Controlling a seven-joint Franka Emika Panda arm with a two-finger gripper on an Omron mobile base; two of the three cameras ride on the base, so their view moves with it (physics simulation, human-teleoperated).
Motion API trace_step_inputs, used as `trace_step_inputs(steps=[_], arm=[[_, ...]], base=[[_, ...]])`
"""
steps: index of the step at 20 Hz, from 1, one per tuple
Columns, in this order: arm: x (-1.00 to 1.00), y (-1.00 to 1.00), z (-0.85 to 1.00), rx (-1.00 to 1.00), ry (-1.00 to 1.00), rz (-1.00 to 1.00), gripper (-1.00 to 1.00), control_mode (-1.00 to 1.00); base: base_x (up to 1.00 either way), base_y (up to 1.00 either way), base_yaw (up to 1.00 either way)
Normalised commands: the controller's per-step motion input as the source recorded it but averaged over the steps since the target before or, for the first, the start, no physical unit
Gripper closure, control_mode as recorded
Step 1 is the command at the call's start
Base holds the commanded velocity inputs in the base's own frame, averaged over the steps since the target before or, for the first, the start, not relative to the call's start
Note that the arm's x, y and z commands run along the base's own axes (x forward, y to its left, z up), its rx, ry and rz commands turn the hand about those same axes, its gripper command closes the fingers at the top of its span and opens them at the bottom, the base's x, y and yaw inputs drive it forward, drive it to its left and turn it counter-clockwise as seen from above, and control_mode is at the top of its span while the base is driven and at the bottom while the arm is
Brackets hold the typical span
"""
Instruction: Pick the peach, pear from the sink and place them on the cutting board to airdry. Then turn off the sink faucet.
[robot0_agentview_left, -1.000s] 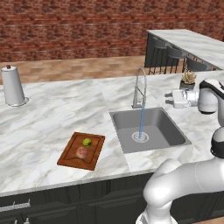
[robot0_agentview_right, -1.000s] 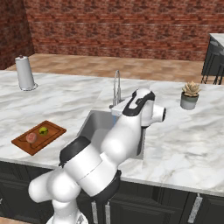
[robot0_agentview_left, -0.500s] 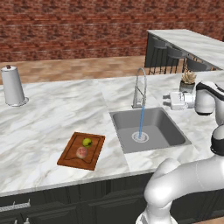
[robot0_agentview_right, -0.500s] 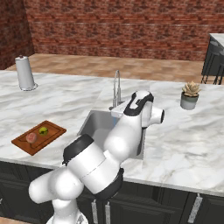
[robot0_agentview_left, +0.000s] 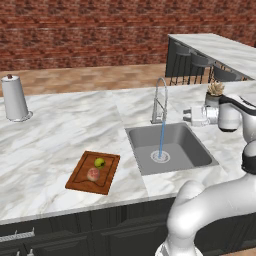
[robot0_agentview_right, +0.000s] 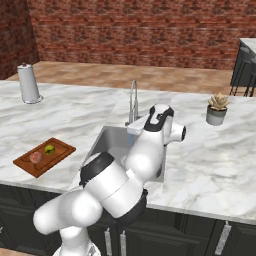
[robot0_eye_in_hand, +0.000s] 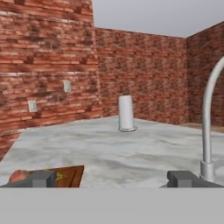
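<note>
Peach (robot0_agentview_left: 93, 174): pinkish-red, round, on the cutting board (robot0_agentview_left: 80, 180), just beside the pear
Pear (robot0_agentview_left: 99, 162): small, yellow-green, on the board's far half
Sink (robot0_agentview_left: 192, 150): grey basin, water stream falling to its drain
Sink faucet (robot0_agentview_left: 159, 100): chrome gooseneck, running
Claw (robot0_agentview_left: 192, 116): spread wide, holding nothing, level, near the faucet on its right
Counter (robot0_agentview_left: 50, 140): white marble
</note>
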Motion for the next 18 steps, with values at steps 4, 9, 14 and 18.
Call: trace_step_inputs(steps=[4, 9, 14, 18], arm=[[0.30, -0.10, -0.06, 0.00, 0.00, 0.02, -1.00, -1.00], [0.26, -0.28, -0.07, 0.00, 0.00, 0.04, -1.00, -1.00], [0.23, -0.23, -0.10, 0.00, 0.00, 0.05, -1.00, -1.00], [0.24, -0.07, -0.11, 0.00, 0.00, 0.05, -1.00, -1.00]], base=[[0.00, 0.00, 0.00], [0.00, 0.00, 0.00], [0.00, 0.00, 0.00], [0.00, 0.00, 0.00]])
